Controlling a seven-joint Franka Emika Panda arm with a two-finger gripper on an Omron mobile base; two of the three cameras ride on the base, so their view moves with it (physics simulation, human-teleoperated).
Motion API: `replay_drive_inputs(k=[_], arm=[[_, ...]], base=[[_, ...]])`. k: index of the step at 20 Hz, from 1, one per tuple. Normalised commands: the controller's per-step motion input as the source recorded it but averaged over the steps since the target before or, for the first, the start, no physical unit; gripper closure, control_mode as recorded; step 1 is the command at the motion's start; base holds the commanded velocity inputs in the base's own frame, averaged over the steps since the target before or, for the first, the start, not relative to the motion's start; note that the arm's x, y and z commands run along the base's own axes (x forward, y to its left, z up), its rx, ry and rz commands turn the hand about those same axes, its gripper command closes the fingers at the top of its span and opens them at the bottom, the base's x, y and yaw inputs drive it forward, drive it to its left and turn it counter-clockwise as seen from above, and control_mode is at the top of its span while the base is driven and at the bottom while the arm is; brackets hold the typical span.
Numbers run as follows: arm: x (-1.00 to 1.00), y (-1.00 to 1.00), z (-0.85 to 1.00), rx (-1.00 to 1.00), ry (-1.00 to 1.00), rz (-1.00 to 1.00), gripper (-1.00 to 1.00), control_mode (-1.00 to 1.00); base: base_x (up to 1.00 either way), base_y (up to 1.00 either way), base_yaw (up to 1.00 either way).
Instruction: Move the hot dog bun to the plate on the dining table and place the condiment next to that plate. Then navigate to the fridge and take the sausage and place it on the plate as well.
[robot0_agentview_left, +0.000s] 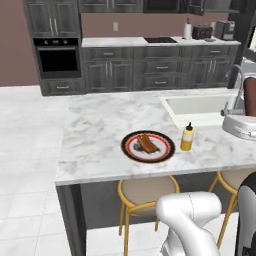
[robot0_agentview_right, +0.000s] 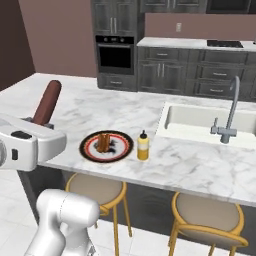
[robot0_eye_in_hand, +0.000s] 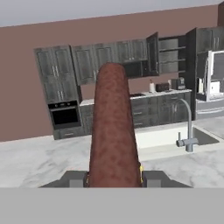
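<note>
A round plate (robot0_agentview_left: 131, 151) (robot0_agentview_right: 87, 149) with a red and dark rim lies on the marble dining counter, and the hot dog bun (robot0_agentview_left: 147, 144) (robot0_agentview_right: 103, 141) rests on it. The yellow condiment bottle (robot0_agentview_left: 187, 137) (robot0_agentview_right: 143, 146) stands upright just right of the plate, apart from it. My gripper (robot0_agentview_left: 248, 114) (robot0_agentview_right: 36, 121) (robot0_eye_in_hand: 113, 177) is shut on the reddish-brown sausage (robot0_agentview_left: 250, 96) (robot0_agentview_right: 48, 101) (robot0_eye_in_hand: 113, 131), which sticks up and forward from the fingers. The gripper hovers above the counter, right of the bottle in the left base view.
A sink (robot0_agentview_left: 200, 105) (robot0_agentview_right: 210, 122) with a tall faucet (robot0_agentview_right: 231, 110) (robot0_eye_in_hand: 188, 127) is set into the counter beyond the bottle. Yellow stools (robot0_agentview_left: 145, 192) (robot0_agentview_right: 207, 215) stand under the counter's near edge. Dark cabinets and an oven (robot0_agentview_left: 58, 59) line the far wall.
</note>
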Motion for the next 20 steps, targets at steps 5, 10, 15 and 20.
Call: replay_drive_inputs(k=[5, 10, 15, 20], arm=[[0.0, 0.0, 0.0, 0.0, 0.0, 0.0, 1.0, 1.0], [0.4, 0.05, 0.0, 0.03, 0.09, 0.0, 1.0, -1.0], [1.0, 0.05, 0.0, 0.12, 0.39, 0.02, 1.0, -1.0], [1.0, 0.05, -0.23, 0.1, 0.51, 0.11, 1.0, -1.0]], base=[[0.99, 0.25, -0.15], [0.6, 0.1, -0.03], [0.0, 0.0, 0.0], [0.0, 0.0, 0.0]])
